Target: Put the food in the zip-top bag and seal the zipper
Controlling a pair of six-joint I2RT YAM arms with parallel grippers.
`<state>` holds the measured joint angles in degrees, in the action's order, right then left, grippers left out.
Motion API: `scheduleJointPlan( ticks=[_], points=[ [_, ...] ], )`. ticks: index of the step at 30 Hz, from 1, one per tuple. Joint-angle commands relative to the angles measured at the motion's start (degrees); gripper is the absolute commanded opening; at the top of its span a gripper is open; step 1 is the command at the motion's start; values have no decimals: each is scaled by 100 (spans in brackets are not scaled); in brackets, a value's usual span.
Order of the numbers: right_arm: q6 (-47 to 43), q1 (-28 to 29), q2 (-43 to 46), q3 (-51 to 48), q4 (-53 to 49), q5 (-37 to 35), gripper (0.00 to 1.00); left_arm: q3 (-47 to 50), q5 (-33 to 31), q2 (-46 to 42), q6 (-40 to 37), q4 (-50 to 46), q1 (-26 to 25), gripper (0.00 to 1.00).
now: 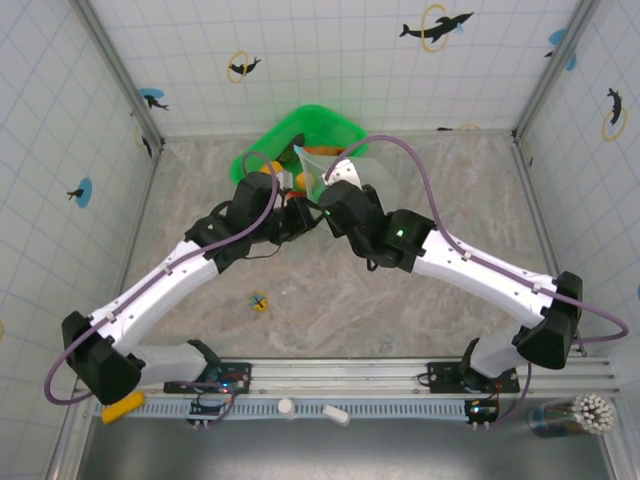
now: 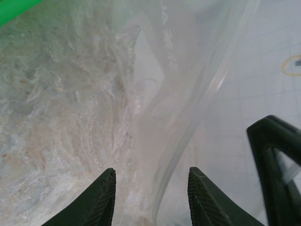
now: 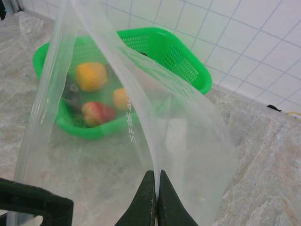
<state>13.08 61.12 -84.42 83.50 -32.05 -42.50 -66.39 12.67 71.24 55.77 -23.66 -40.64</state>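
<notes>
The right gripper point(image 3: 156, 178) has its fingers pressed shut on a fold of the zip-top bag point(image 3: 193, 141), lifting the clear film off the desk point(image 3: 268, 155) so that it hangs like a loose tent instead of lying flat. This pinch appears meant to hold one side of the bag raised while the other arm finds the opposite side and spreads the mouth. The left gripper point(image 2: 152, 172) has its fingers apart, with a wrinkled sheet of the bag running between them and neither pad pressing on it. It looks placed to take hold, but it is not gripping.

The food point(image 3: 92, 76), in yellow, orange and red pieces, lies in the green basket point(image 3: 186, 59) just behind the bag and is seen through the film, so none of it is inside the bag. In the top view both arms meet at the bag right in front of the basket, which puts the bag close to the pieces it must receive. Whether the film at either pair of fingers is the zipper cannot be told
</notes>
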Motion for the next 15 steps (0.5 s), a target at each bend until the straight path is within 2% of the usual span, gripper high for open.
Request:
scheduleJointPlan(
  ticks=[1,8,10,15],
  points=[
    [207,107,288,-280,388,-360,0,-217,-91,75,-26,-138,26,44],
    [445,169,657,-935,900,-653,0,237,-913,-333,79,272,39,30],
    [522,163,762,-1099,1030,-620,0,437,-953,-425,94,553,42,25],
    [659,163,778,-1145,1039,-581,0,458,-936,-249,-3,551,44,0]
  ],
)
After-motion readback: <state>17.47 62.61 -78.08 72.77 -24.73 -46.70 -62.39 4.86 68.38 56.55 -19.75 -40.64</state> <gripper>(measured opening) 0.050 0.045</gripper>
